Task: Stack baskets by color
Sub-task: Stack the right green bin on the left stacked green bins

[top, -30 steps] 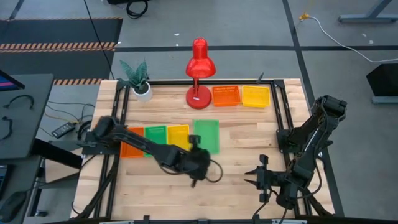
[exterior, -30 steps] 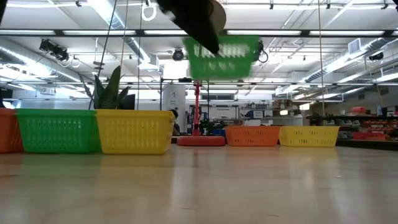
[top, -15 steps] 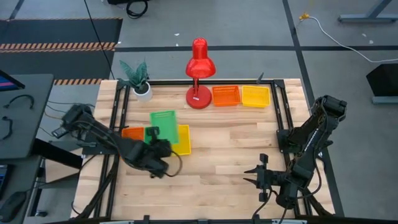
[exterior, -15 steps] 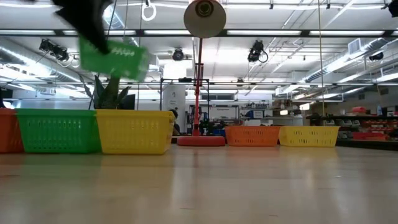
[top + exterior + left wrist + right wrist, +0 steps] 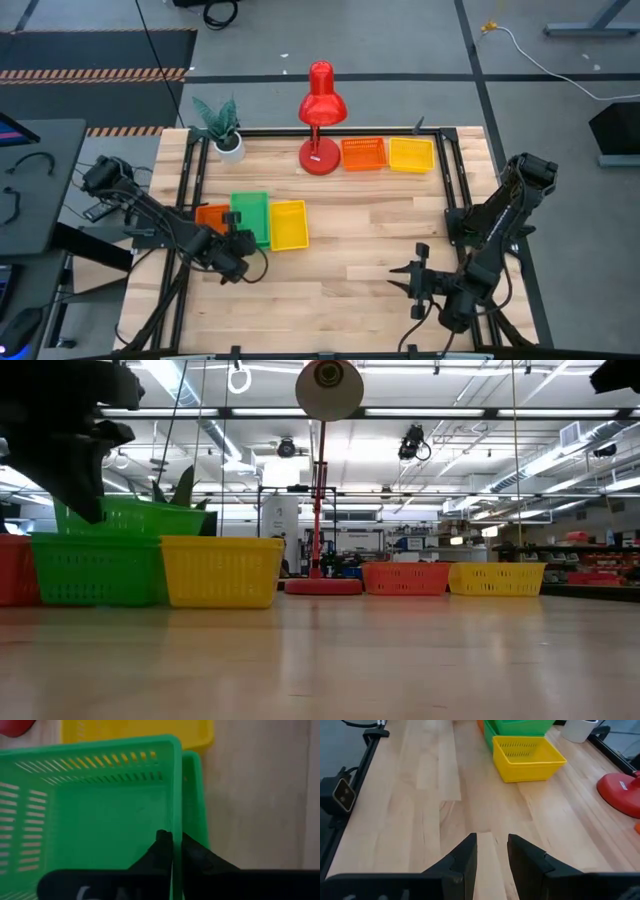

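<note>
Table: five basket spots are showing from above, so sorting by colour is only getting started.
Green pair: an upper green basket is sitting tilted in the lower green basket, not yet fully nested; this looks like the one stack under way.
Left row: an orange basket and a yellow basket are flanking the green pair, each touching it.
Far pair: a second orange basket and a second yellow basket are waiting beside the red desk lamp (both colours are still split).
Left gripper: it is reaching over the table's left edge, pinching the upper green basket's rim, though the grip may be starting to loosen.
Right gripper: it is idling high at the near right, fingers spread over bare wood.
</note>
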